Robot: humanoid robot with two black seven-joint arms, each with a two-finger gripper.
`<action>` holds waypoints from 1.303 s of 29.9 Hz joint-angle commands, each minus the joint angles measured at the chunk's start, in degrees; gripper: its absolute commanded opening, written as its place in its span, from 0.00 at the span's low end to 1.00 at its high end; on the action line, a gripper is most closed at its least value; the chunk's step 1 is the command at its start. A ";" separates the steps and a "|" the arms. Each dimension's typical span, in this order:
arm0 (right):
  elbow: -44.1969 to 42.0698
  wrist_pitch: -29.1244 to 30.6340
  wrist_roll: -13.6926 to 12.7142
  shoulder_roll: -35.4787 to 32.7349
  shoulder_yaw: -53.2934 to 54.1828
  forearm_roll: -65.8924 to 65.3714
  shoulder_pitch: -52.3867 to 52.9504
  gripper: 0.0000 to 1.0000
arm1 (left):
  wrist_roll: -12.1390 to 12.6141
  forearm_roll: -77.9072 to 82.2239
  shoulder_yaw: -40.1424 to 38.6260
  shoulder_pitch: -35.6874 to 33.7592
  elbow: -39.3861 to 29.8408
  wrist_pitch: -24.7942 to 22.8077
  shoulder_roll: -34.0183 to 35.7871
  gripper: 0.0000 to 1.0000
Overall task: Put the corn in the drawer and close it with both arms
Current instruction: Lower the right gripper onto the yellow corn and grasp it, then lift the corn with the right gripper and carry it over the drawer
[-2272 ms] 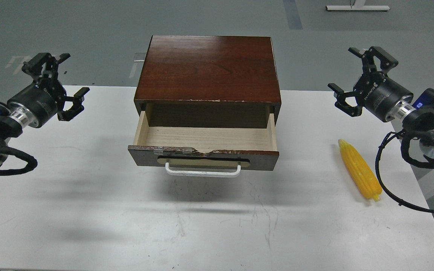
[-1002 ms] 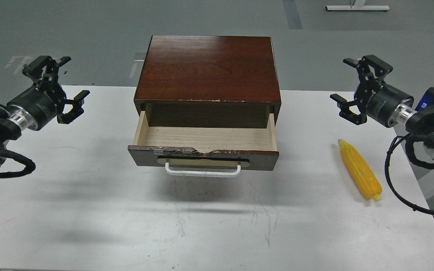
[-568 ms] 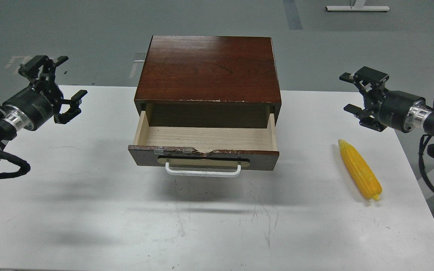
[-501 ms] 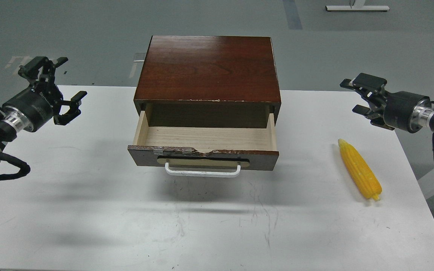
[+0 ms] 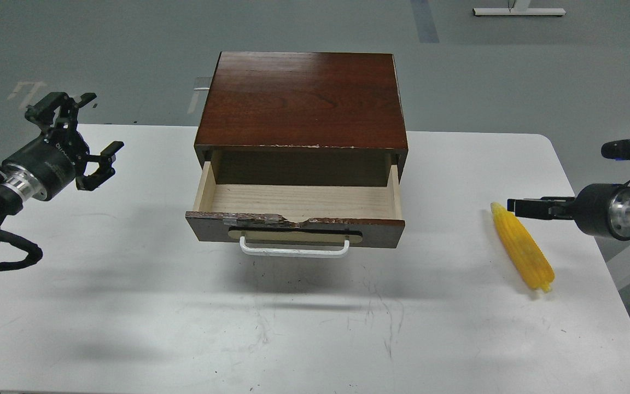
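The corn lies on the white table at the right, tapered end pointing away from me. The drawer stands pulled open and empty, with its white bar handle facing me. My right gripper is slanting down to the left, its tip still above the table near the corn's tapered end; it shows edge-on as one thin bar, so I cannot tell its fingers apart. My left gripper is open and empty, held over the table's far left, well away from the drawer.
The dark red-brown cabinet that houses the drawer stands at the back middle of the table. The corn lies close to the table's right edge. Grey floor lies beyond the table.
My right gripper has swung down and rotated, from high behind the corn to slanting down, still above the table near its tapered end. My left gripper has drifted slightly left and down. Corn and drawer have not moved.
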 commanded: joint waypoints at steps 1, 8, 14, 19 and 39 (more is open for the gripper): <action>-2.27 -0.10 0.00 1.54 -1.01 -1.25 -0.25 0.96 | 0.02 0.01 0.01 0.84 0.01 0.00 0.01 0.98; -3.42 -0.18 0.18 2.68 -2.95 -8.28 -0.52 0.94 | 0.02 0.01 -0.08 1.02 0.01 -0.09 0.45 0.98; -4.21 -0.54 0.27 4.27 -4.27 -8.81 -2.18 0.90 | 0.02 0.01 -0.08 1.10 0.01 -0.09 0.80 0.98; -5.09 -0.98 0.36 5.50 -4.27 -8.81 -3.24 0.84 | 0.02 -0.08 -0.08 1.10 0.01 -0.09 1.06 0.98; -5.44 -13.53 2.46 6.82 -4.53 -13.36 -1.41 0.00 | -0.07 0.01 -0.43 1.10 0.01 -0.09 2.29 0.98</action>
